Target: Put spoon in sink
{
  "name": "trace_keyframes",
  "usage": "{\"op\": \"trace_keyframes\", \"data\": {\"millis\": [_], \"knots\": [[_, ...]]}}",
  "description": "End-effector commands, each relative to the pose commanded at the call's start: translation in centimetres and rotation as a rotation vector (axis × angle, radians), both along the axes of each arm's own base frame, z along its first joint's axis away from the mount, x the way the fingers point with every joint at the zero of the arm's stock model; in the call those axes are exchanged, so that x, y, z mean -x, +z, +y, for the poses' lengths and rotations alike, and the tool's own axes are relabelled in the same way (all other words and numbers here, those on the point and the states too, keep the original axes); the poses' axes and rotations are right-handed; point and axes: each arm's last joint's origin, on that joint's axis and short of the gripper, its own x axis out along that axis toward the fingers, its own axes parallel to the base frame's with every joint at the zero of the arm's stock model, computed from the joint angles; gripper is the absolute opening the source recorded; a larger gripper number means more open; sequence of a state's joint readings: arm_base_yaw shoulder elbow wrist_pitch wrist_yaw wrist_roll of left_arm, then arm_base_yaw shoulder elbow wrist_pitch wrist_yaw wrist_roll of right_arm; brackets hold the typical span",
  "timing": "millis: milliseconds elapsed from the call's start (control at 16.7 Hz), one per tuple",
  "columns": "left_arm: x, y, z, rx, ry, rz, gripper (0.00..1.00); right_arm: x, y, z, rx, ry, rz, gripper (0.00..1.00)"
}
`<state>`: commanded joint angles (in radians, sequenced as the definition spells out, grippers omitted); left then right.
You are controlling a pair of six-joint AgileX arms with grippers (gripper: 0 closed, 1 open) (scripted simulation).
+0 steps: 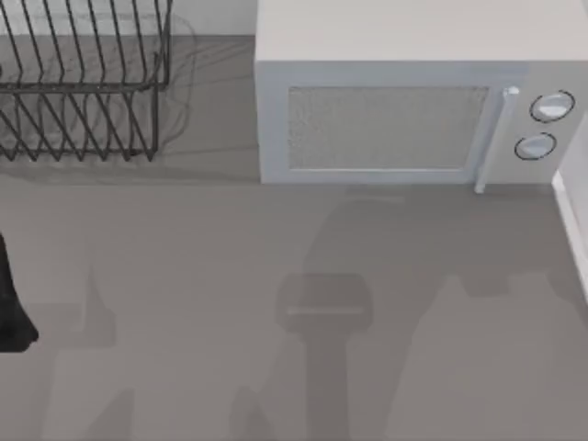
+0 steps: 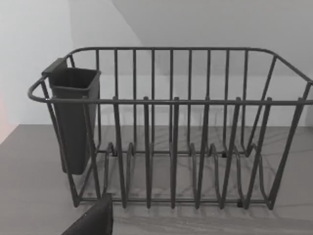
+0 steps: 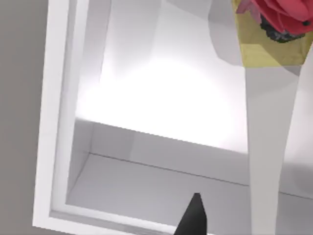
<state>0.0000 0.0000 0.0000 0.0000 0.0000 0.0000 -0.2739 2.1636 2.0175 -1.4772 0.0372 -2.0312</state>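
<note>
Overhead, the grey desk (image 1: 184, 276) carries a wire dish rack (image 1: 83, 83) at its far left and a white microwave (image 1: 404, 101) at its far middle and right, door closed, two round knobs (image 1: 549, 107) at its right end. A dark part of the left arm (image 1: 11, 308) juts in at the desk's left edge. The left claw (image 2: 93, 220) sits low just in front of the rack, on the side where a dark utensil cup (image 2: 73, 117) hangs inside the wires — clenched or released, I cannot tell.

The right claw (image 3: 193, 218) hangs over the white sink (image 3: 44, 122), whose rim meets the grey desk; its state too I cannot tell. A pale tapering strip (image 3: 264, 147) runs across the basin from a yellow block (image 3: 269, 46) with something red (image 3: 279, 12) on it — whether that strip is the spoon, I cannot tell.
</note>
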Motion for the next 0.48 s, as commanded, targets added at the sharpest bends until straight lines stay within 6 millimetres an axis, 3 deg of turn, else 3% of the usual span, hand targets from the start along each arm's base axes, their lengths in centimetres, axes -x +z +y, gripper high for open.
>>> {"op": "trace_keyframes", "data": {"millis": [240,480], "knots": [[0.0,0.0,0.0,0.0,0.0,0.0,1.0,-5.6,-0.8,1.3,0.012,-0.009,-0.043,0.0],[0.0,0.0,0.0,0.0,0.0,0.0,1.0,-8.4,-3.0,3.0,0.016,-0.03,-0.058,0.0]]}}
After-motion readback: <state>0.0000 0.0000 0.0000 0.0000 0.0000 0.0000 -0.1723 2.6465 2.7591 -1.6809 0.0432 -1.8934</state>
